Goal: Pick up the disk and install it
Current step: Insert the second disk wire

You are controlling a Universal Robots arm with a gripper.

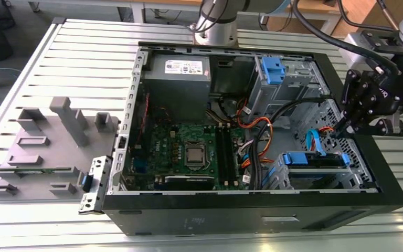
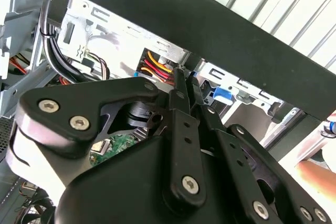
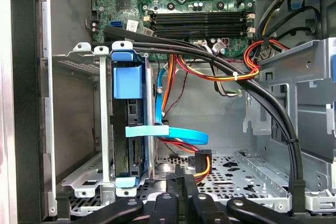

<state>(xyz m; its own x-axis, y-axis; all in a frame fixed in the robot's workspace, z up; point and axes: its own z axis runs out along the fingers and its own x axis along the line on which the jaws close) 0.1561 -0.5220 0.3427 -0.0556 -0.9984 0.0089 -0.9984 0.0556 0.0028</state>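
Observation:
The disk (image 3: 132, 135) sits edge-on in its blue carrier (image 3: 127, 80) inside the lower drive cage of the open computer case (image 1: 257, 218). In the exterior view that blue carrier (image 1: 315, 159) is at the case's near right corner. My gripper (image 1: 341, 134) hangs just above the case's right wall, a little beyond the cage. In both wrist views its fingers (image 2: 181, 95) are nearly closed with a small gap between them, and the gripper (image 3: 185, 176) is apart from the disk. A flat blue cable (image 3: 173, 134) runs across next to the carrier.
A thick black cable bundle (image 3: 252, 85) and orange-red wires (image 3: 210, 74) cross the case floor near the cage. The grey power-supply box (image 1: 179, 71), the motherboard (image 1: 187, 149) and a second blue bracket (image 1: 272, 68) lie farther in. A grey fixture plate (image 1: 48, 142) lies on the slatted table at the exterior view's left.

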